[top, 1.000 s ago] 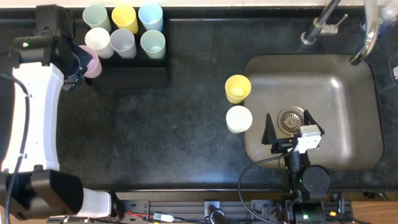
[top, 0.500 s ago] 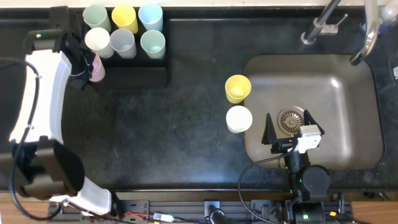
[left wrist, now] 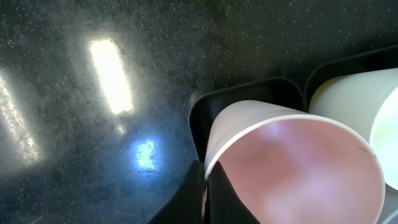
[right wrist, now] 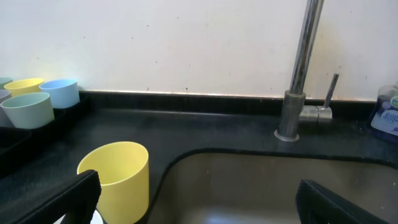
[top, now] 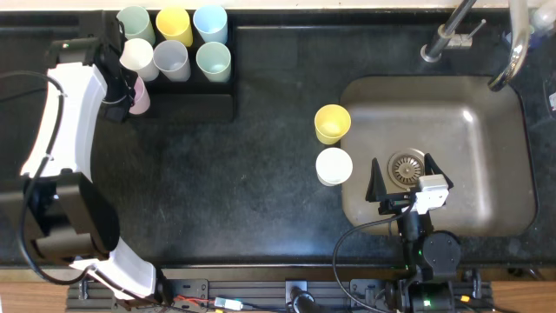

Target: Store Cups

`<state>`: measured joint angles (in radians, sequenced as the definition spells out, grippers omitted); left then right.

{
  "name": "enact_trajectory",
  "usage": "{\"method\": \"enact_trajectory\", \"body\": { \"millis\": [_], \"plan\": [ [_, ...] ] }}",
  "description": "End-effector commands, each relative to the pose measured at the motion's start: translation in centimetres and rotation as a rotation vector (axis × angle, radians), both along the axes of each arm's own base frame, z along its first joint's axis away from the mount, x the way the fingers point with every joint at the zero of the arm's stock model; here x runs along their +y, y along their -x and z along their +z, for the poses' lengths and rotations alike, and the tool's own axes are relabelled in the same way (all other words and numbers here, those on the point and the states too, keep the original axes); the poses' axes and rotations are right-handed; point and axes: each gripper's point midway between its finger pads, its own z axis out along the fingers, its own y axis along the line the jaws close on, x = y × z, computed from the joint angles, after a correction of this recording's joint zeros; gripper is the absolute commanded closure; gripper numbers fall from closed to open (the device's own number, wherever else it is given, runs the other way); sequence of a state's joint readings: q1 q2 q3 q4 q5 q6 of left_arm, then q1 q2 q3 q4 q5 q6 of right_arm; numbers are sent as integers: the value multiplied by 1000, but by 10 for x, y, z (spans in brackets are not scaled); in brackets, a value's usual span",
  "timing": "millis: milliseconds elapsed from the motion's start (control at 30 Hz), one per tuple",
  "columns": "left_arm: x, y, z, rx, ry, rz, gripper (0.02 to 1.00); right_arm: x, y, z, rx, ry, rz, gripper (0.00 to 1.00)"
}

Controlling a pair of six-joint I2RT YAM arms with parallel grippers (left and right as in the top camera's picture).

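- Top view: The rack [top: 195,106] at the far left of the surface [top: 217,200] carries six cups in two rows, among them a stored grey cup [top: 171,59]. The left hand [top: 129,94] is clenched on the pink cup [top: 139,92] at the rack's left end, just beside the stored white cup [top: 137,54]. A loose yellow cup [top: 332,123] and a loose white cup [top: 334,166] stand on the surface at the left rim of the sink [top: 486,165], well apart from the rack. The right hand [top: 403,176] hangs over the sink, fingers spread and holding nothing.
- Left wrist view: The left hand [left wrist: 205,183] pinches the pink cup [left wrist: 292,168] at its rim. The cup tilts above an empty compartment [left wrist: 202,115] next to the stored white cup [left wrist: 354,99]. Whether its base has entered the compartment cannot be told. By this evidence the seventh cup is in the act of being stored and is not yet let go.
- Right wrist view: The right hand [right wrist: 205,208] is released and empty, with the loose yellow cup [right wrist: 115,177] near it. Two cups appear left to fetch, so the task seems well past halfway.
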<state>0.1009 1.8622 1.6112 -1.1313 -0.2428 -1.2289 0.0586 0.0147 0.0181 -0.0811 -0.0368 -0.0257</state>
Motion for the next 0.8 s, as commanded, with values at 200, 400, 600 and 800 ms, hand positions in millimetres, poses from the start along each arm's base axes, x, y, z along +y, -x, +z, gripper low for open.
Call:
{"method": "enact_trajectory", "body": {
  "millis": [200,400,600,800],
  "plan": [
    [5,1,-25,57,-6,35,980,-2,0,-3,-3,-4,-11,3],
    [6,-3,-32,57,-10,38,950,-2,0,-3,-3,-4,-11,3],
    [7,-5,-31,50,-11,38,748,-2,0,-3,-2,-4,-11,3],
    [7,3,-9,26,-33,35,380,-2,0,-3,-3,-4,-11,3]
  ]
}}
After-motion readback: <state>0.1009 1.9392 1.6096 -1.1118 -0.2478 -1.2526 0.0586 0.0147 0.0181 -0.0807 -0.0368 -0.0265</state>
